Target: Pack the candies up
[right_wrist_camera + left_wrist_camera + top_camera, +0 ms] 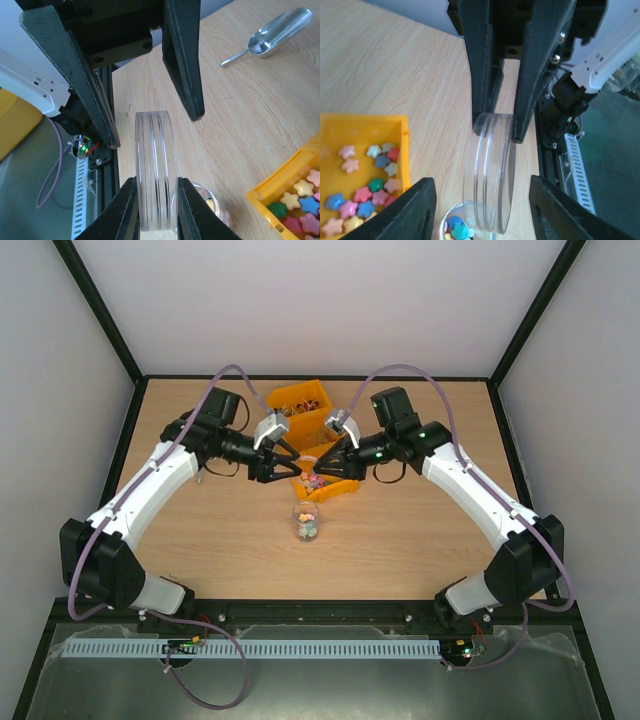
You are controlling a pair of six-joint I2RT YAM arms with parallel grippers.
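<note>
**Jar part-filled, lid not yet fitted**

Star-shaped candies [307, 528] are seen inside the clear jar [299, 509] on the table [420, 540], and more lie in the yellow bin [370, 121]. The clear lid [155, 165] is clamped edge-on by the right gripper [156, 200] above the jar. The left gripper [481, 182] is spread wide around it, gripping nothing. Capping is judged to remain.

- Small star-shaped candies [365, 192] in pink, blue, green and cream lie loose in a heap inside a yellow plastic bin [404, 155], at the lower left of the left wrist view.
- A few more candies [307, 527] sit in a clear round jar [307, 506] at the centre of the top view.
</note>
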